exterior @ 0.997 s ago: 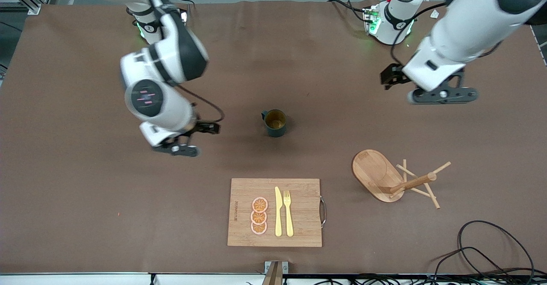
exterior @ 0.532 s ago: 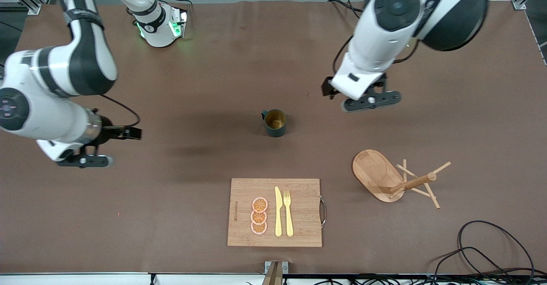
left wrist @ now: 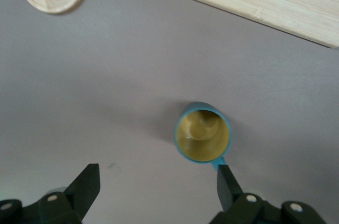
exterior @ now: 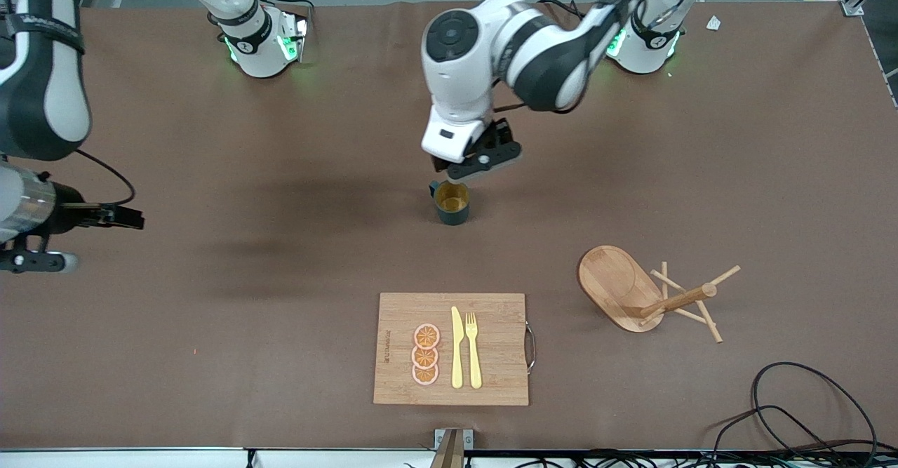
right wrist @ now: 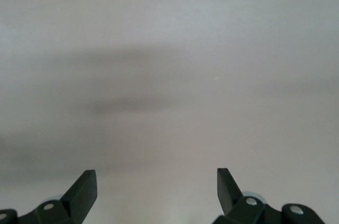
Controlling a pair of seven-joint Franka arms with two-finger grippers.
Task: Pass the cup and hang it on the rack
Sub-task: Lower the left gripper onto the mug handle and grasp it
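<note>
The dark teal cup [exterior: 452,203] with its yellow inside stands upright mid-table, its small handle turned toward the right arm's end. My left gripper [exterior: 464,172] hangs open well above the cup. In the left wrist view the cup [left wrist: 203,135] lies well below and ahead of the open left gripper [left wrist: 157,184], with the handle in line with one fingertip [left wrist: 224,179]; nothing is between the fingers. The wooden rack [exterior: 621,287], with oval base, post and pegs, is toward the left arm's end and nearer the camera. My right gripper [exterior: 31,261] waits open at the right arm's end, and the right wrist view shows it [right wrist: 156,184] above bare mat.
A wooden cutting board [exterior: 491,377] carrying orange slices [exterior: 425,354], a yellow knife [exterior: 457,349] and a fork [exterior: 473,349] lies near the table's front edge. Black cables [exterior: 793,412] coil at the front corner by the left arm's end.
The left arm has swung from its end of the table to high above the cup. The right arm has drawn back to the table's edge at its own end.
</note>
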